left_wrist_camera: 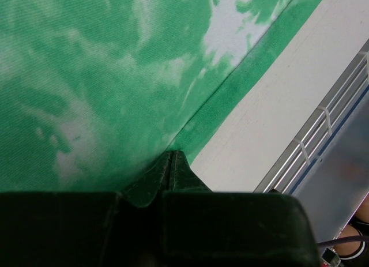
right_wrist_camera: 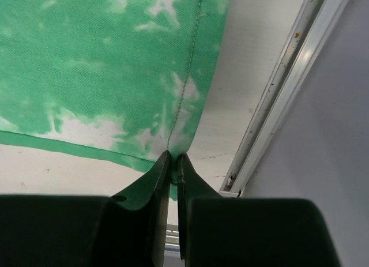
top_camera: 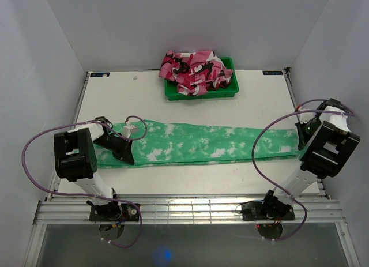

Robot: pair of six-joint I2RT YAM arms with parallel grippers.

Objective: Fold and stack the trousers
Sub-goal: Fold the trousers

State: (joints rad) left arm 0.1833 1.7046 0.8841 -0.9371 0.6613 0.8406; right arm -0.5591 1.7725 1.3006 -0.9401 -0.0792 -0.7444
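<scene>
The trousers (top_camera: 196, 143) lie stretched out flat across the table from left to right, bright green with white blotches. My left gripper (top_camera: 128, 157) is shut on their left end near the front edge; in the left wrist view the cloth (left_wrist_camera: 115, 82) rises into the closed left gripper (left_wrist_camera: 173, 154). My right gripper (top_camera: 301, 141) is shut on the right end. In the right wrist view the hem corner (right_wrist_camera: 115, 59) is pinched in that gripper (right_wrist_camera: 174, 158).
A green bin (top_camera: 230, 89) at the back middle holds a pink, white and black patterned garment (top_camera: 195, 71). White walls close in on three sides. A metal rail (top_camera: 190, 209) runs along the front edge by the arm bases.
</scene>
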